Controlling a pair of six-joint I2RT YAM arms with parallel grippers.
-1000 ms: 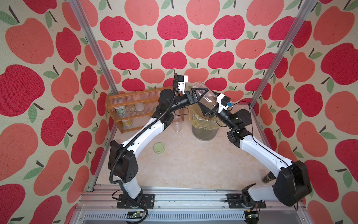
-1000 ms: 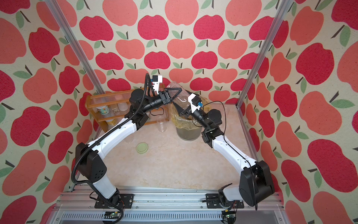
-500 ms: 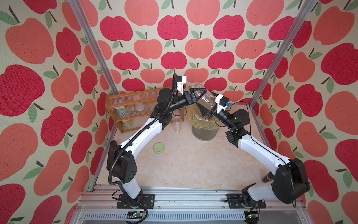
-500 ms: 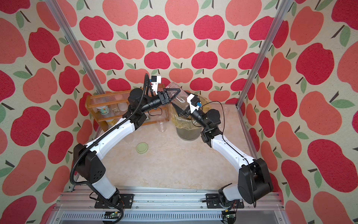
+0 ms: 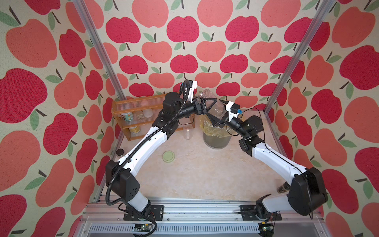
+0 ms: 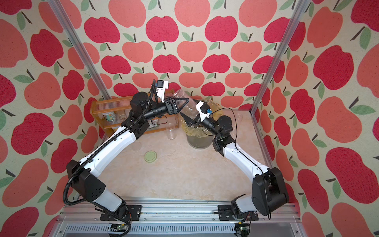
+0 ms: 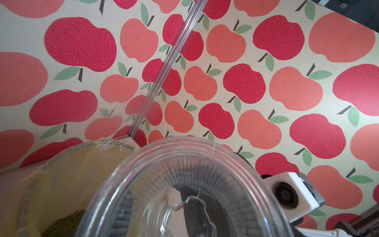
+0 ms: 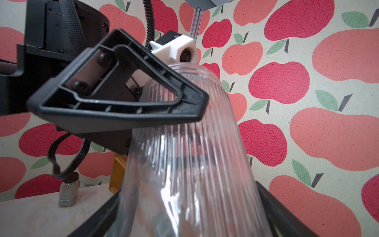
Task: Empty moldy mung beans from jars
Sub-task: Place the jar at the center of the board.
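1. Of the two claws, the left claw point(image 5: 213, 103) is seen closed on the ribbed glass jar point(image 5: 207, 94); one black finger point(image 8: 123, 102) lies flat against the ribbed wall, and the second one is hidden behind the glass
2. The right claw point(image 8: 188, 190) has its fingers on both sides of the same jar; whether they press on it cannot be told
3. The jar is held tilted in the air, above the lined bin point(image 5: 211, 128), and it looks empty
4. The mung beans point(image 7: 61, 224) are found inside the yellow liner of this bin
5. A short clear jar point(image 5: 188, 132) is placed upright and open on the table point(image 5: 194, 180), between the wooden rack point(image 5: 114, 115) and the bin
6. A pale green lid point(image 5: 168, 156) lies flat on the table, apart from the jars
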